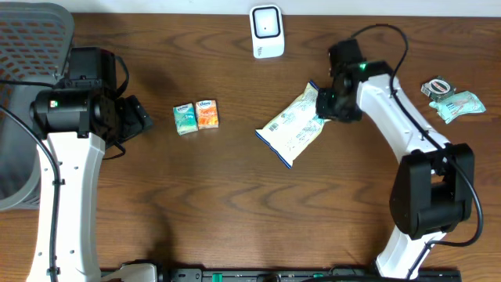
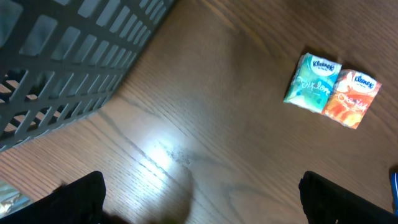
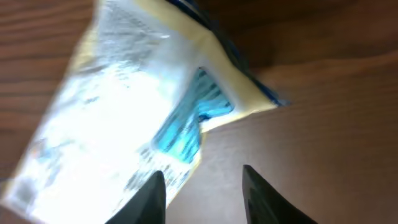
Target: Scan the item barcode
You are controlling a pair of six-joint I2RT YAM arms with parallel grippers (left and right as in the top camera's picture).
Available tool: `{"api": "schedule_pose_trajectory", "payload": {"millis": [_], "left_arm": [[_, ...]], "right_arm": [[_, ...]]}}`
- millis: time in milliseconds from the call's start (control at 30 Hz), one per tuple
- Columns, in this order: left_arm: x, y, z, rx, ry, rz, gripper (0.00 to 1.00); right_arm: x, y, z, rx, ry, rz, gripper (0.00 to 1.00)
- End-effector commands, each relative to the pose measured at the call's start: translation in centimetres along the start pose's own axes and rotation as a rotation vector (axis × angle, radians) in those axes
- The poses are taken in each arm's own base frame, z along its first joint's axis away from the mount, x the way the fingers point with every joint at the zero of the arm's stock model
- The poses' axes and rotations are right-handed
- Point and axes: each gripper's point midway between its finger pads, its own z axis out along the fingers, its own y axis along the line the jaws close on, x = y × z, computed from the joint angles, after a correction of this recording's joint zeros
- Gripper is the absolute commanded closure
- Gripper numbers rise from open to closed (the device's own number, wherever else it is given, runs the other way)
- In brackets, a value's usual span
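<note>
The item, a white snack bag [image 1: 291, 125] with blue and yellow edges, lies flat on the wooden table, printed side up. My right gripper [image 1: 327, 106] hovers at the bag's upper right corner. In the right wrist view the right gripper [image 3: 204, 173] is open, with bare table between its fingers and the bag [image 3: 112, 106] lying to the left of them. The white scanner [image 1: 267, 31] stands at the back edge, apart from the bag. Far to the left, my left gripper [image 1: 141, 117] is wide open over bare wood [image 2: 200, 186] and holds nothing.
Two small tissue packs [image 1: 196, 116], one teal and one orange, lie side by side left of the bag [image 2: 333, 90]. A grey mesh basket [image 1: 31, 47] fills the far left corner. A small round item and a pale green packet [image 1: 454, 100] lie at the far right.
</note>
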Motion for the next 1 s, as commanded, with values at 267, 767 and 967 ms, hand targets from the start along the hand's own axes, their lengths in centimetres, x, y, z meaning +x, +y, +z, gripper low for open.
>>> {"api": "schedule_pose_trajectory", "payload": {"millis": [267, 767, 967], "left_arm": [[-0.1, 0.2, 0.1, -0.012, -0.001, -0.012, 0.02], [-0.1, 0.2, 0.1, -0.012, -0.001, -0.012, 0.02], [-0.1, 0.2, 0.1, -0.012, -0.001, -0.012, 0.02]], "right_arm": [[0.4, 9.0, -1.0, -0.241, -0.064, -0.178, 0.35], [3.2, 13.2, 4.7, -0.105, -0.188, -0.341, 0.34], [5.5, 10.4, 5.1, -0.007, -0.076, -0.34, 0.33]]}}
